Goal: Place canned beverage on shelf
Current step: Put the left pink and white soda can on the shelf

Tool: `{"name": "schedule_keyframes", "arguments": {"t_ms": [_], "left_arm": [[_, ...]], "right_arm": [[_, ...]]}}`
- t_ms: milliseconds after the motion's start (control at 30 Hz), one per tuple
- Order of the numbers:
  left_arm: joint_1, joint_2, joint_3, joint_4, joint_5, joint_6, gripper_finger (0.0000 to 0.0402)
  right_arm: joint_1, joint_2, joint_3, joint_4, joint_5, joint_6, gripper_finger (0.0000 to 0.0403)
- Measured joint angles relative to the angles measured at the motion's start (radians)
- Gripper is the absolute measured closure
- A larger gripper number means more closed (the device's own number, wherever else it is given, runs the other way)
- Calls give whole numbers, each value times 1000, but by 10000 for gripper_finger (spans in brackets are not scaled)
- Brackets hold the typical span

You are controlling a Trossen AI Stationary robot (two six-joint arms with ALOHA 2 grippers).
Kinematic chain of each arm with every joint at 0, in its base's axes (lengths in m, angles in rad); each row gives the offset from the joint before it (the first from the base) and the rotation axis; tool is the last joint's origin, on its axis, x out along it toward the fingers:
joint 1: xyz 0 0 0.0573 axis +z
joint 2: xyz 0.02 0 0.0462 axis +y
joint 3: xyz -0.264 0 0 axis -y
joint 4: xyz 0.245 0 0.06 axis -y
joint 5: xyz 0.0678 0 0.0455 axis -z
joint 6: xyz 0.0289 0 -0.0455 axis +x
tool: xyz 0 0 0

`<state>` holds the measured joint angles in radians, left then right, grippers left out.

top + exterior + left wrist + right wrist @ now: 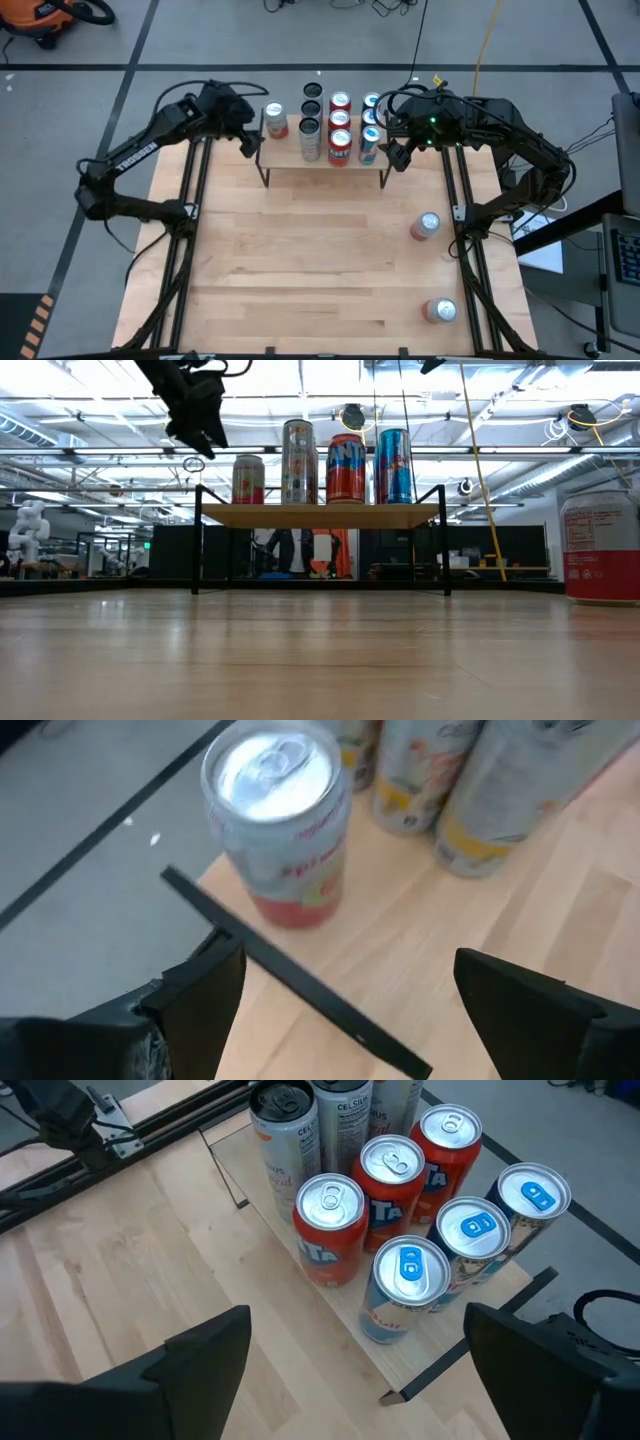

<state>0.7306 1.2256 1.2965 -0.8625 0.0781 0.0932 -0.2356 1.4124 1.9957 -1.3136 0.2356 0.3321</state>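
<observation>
We find the shelf [325, 165] at the upper centre of the high view, against the far edge of the table [300, 270]. On its board stand a short red-and-white can [275, 120] at the left end, a column of silver cans [310, 125], a column of orange cans [340, 128] and a column of blue cans [370, 130] at the right end.

The left gripper [250, 125] hangs just left of the short can, above the shelf's left end, fingers spread wide and holding nothing. In its wrist view the short can [280, 820] stands ahead of the gap between the fingers [200, 1005], apart from them. The left arm reaches in from the frame's left, elbow bent over the table's left edge.

The right gripper [395, 150] hangs just right of the blue cans, at the shelf's right end, likewise wide open and empty. Its wrist view looks down on the grouped cans, the nearest blue can [405, 1285] ahead of the fingers [210, 1350]. The right arm folds back toward the frame's right.

Two further cans [425, 225] [440, 310] rest on the table at the right, well apart from both grippers.
</observation>
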Motion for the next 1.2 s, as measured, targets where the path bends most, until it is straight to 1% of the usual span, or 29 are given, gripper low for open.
{"name": "schedule_keyframes", "arguments": {"t_ms": [100,233,400,567,733,1033,1200], "left_arm": [[0,10,-40,66,-14,5,51],[15,11,-113,188,-16,57,100],[30,13,-143,203,-28,52,168],[28,40,-143,241,-32,78,207],[28,83,-143,260,-34,70,225],[26,126,-143,361,-35,69,226],[26,128,-142,351,-35,-4,227]], "right_arm": [[0,0,0,0,0,-3,58],[0,0,0,0,0,-3,58],[0,0,0,0,-1,5,57],[0,0,0,0,-1,-1,57],[0,0,0,4,-1,-3,57],[0,0,0,4,-1,-2,58],[0,0,0,4,-1,4,58]]}}
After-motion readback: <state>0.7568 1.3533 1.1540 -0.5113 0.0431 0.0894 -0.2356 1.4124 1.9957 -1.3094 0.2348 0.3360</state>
